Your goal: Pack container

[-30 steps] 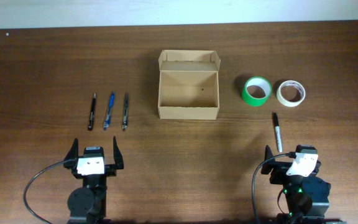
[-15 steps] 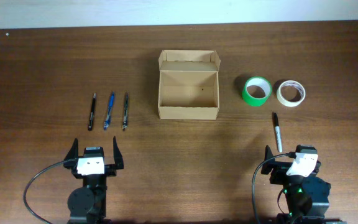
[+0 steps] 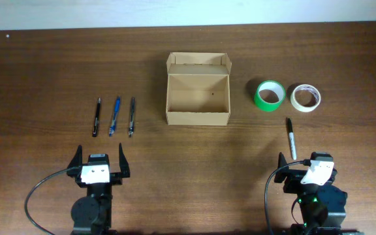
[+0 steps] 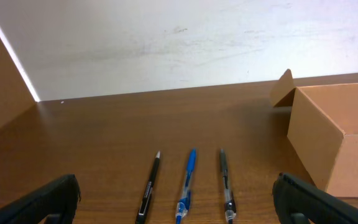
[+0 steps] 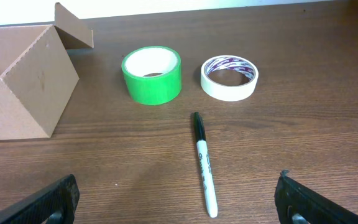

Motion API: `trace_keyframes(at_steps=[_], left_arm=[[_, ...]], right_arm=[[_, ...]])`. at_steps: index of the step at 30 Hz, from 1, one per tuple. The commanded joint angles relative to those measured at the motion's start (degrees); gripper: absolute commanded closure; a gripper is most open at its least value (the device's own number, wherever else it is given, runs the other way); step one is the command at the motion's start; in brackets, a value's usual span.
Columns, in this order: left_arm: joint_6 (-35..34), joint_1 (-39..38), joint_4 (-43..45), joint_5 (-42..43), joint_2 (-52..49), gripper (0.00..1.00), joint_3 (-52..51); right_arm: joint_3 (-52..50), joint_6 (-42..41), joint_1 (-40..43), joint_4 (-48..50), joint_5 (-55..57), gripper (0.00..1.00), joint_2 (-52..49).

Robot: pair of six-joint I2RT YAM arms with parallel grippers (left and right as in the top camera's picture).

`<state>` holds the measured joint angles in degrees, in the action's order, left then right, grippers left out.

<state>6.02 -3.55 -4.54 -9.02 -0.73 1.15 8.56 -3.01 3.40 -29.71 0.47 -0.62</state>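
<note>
Here, a small tan-brown cardboard box (image 3: 198, 98) with its flap lid open sits on the dark wooden counter (image 3: 44, 65), at upper centre of the overhead frame. Its sides are plain and unprinted. The black marker (image 5: 204, 163) has small print along its barrel, and the cream tape roll (image 5: 229, 78) has reddish print inside its core; both are too small to read. The left claw (image 3: 100, 160), lower left, and the right claw (image 3: 307, 167), lower right, are spread wide and grasp nothing. The box lies above and between them, well apart from both.

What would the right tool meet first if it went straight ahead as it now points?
Probably the black marker, lying just ahead of the right tool; whether the tool is low enough is unclear.
</note>
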Motion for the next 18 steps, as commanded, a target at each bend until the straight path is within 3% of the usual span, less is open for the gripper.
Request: trace_keyframes(at_steps=[1,3,7,11,18], left_arm=[[0.1,0.3,-0.1,1.3,0.2,0.01,-0.3],[0.0,0.3,-0.2,1.4,0.2,0.01,-0.3],[-1.1,0.3,-1.1,9.0,0.2,0.01,-0.2],[-9.5,0.3,-3.1,9.3,-0.1,0.01,0.8],[-12.1,0.3,-23.5,9.1,-4.9,0.01,13.0]], right_arm=[[-0.4,-0.3,0.4,0.2,1.7,0.01,0.4],[-0.4,-0.4,0.4,0.7,1.4,0.01,0.4],[-0.4,-0.4,0.4,0.4,-11.2,0.01,0.4],[-0.4,-0.4,0.4,1.5,-18.6,0.01,0.4],[4.9,-0.4,0.4,4.3,-26.6,0.01,-0.9]])
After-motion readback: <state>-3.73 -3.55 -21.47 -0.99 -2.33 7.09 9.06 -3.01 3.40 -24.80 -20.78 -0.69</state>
